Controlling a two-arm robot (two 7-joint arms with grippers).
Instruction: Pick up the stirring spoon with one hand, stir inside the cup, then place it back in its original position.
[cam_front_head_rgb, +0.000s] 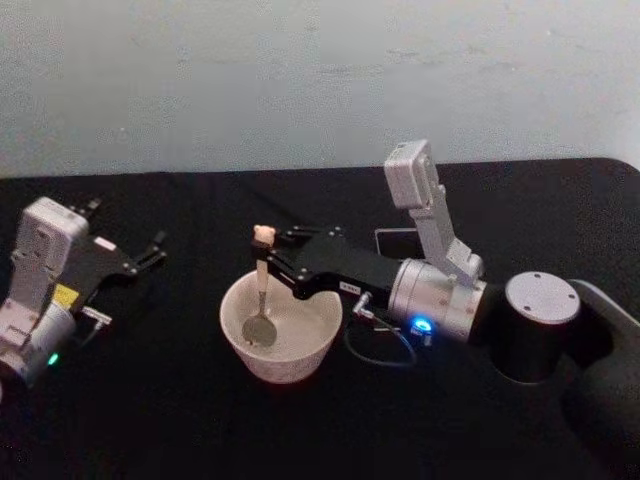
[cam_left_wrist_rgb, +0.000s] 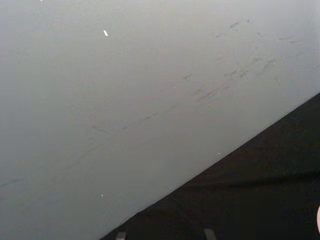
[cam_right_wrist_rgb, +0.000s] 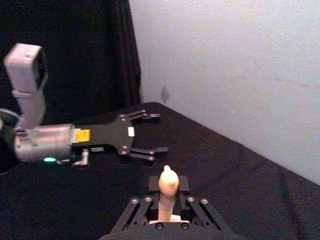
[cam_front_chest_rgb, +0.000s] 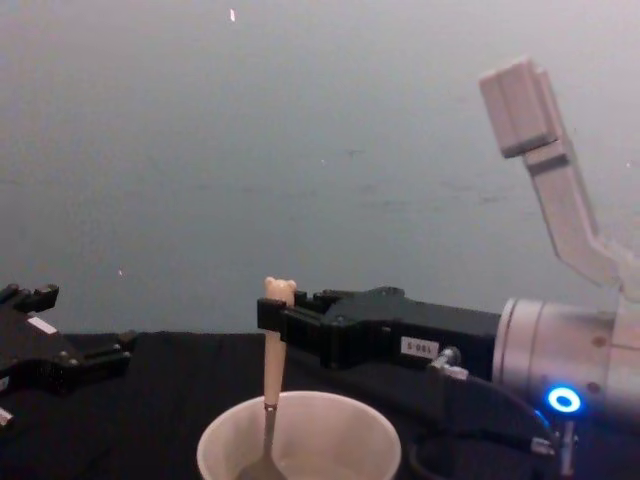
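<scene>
Right gripper (cam_front_head_rgb: 270, 262) clamped on the cream handle of the stirring spoon (cam_front_head_rgb: 261, 288); spoon upright, bowl down inside the cup (cam_front_head_rgb: 292, 366), mid-table (cam_front_head_rgb: 150, 410). Left gripper (cam_front_head_rgb: 152, 250) parked far left, fingers spread, holding nothing

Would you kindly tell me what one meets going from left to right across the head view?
The left end effector, open → cup, with the stirring spoon gripped in it by the right end effector → dark square holder.

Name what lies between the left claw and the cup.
Only bare black tablecloth, in the head view; the right claw holds the stirring spoon in the cup.
</scene>
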